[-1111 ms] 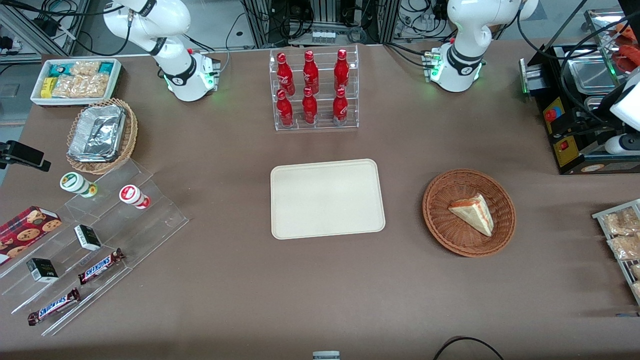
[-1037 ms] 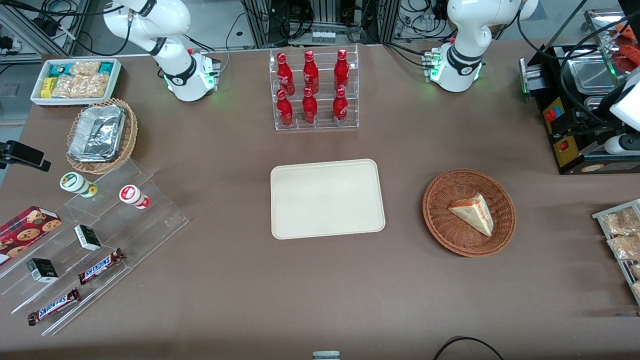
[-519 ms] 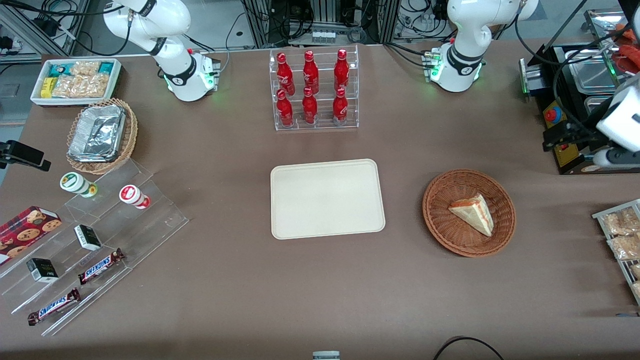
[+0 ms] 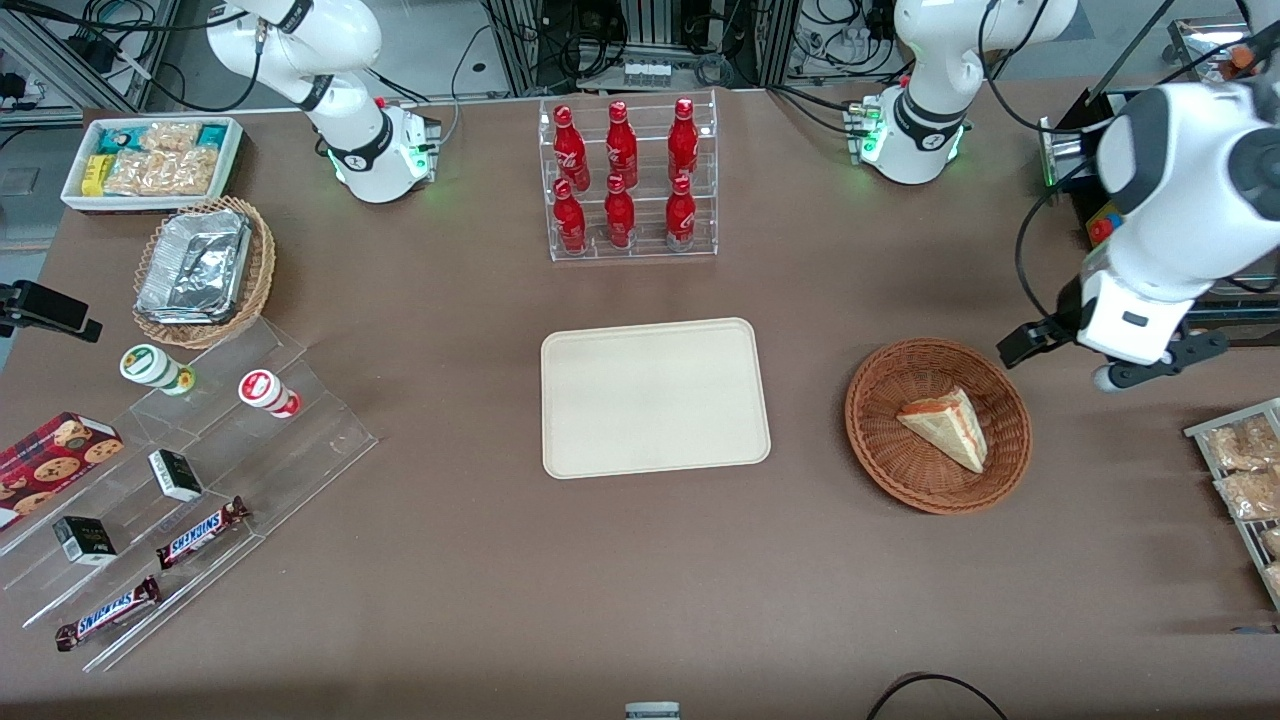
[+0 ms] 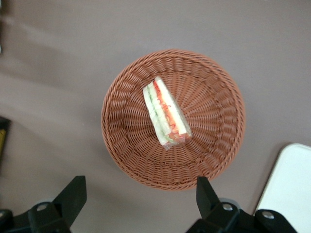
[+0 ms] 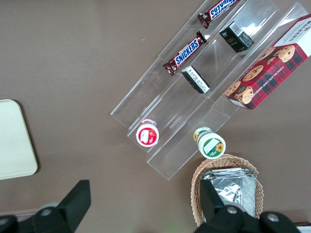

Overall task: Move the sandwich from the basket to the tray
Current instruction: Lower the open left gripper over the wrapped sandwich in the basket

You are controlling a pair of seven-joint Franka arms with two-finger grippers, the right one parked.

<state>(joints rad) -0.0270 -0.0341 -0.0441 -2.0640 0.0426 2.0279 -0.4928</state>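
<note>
The sandwich (image 4: 945,428), a pale wedge with orange-red and green filling, lies in the reddish-brown wicker basket (image 4: 880,455). The cream tray (image 4: 655,397) sits flat beside the basket, toward the parked arm's end, with nothing on it. My gripper (image 4: 1105,362) hangs above the table beside the basket, toward the working arm's end and slightly farther from the front camera. In the left wrist view the gripper (image 5: 140,194) is open with only bare table between its fingers. The basket (image 5: 218,145) with the sandwich (image 5: 165,114) lies just ahead of it, and a corner of the tray (image 5: 291,187) shows.
A clear rack of red bottles (image 4: 625,180) stands farther from the front camera than the tray. A black machine (image 4: 1125,290) and a wire rack of snack packs (image 4: 1240,470) sit at the working arm's end. A foil-filled tan basket (image 4: 260,270) and acrylic steps (image 4: 300,440) lie toward the parked arm's end.
My arm has swung in from the working arm's end of the table toward the basket, bringing the gripper beside it. The sandwich, basket and tray have not moved.
</note>
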